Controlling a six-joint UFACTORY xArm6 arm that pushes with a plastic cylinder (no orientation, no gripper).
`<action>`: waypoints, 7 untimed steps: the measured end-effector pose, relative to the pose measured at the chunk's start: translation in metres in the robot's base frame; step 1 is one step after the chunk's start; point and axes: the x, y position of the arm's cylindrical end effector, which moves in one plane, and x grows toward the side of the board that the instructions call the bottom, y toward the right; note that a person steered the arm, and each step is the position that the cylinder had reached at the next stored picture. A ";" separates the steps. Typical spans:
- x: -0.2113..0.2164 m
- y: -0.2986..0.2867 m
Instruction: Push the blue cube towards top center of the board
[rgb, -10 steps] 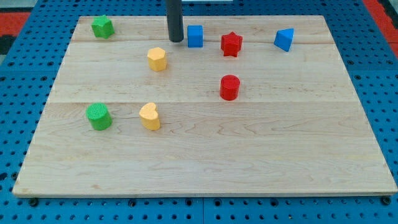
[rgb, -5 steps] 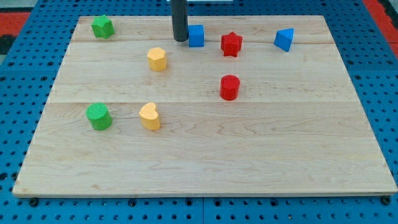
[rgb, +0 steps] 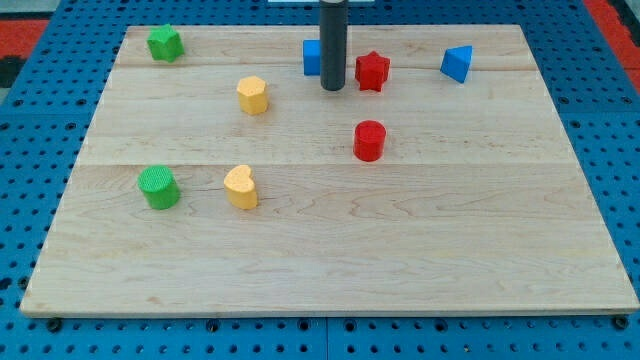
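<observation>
The blue cube (rgb: 312, 57) sits near the top centre of the wooden board (rgb: 330, 250), partly hidden behind my dark rod. My tip (rgb: 333, 88) rests on the board just below and to the right of the cube, between it and the red star (rgb: 372, 71). I cannot tell if the rod touches the cube.
A blue wedge-like block (rgb: 457, 63) lies at the top right. A red cylinder (rgb: 369, 140) is below the star. A yellow hexagon (rgb: 252, 95) and yellow heart (rgb: 240, 187) lie left of centre. A green block (rgb: 164, 43) and green cylinder (rgb: 158, 187) are at the left.
My rod has moved from the cube's left side across to its lower right. The blue cube has stayed almost in place. The other blocks have not moved.
</observation>
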 end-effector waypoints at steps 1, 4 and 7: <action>-0.021 0.007; -0.035 -0.027; -0.032 -0.068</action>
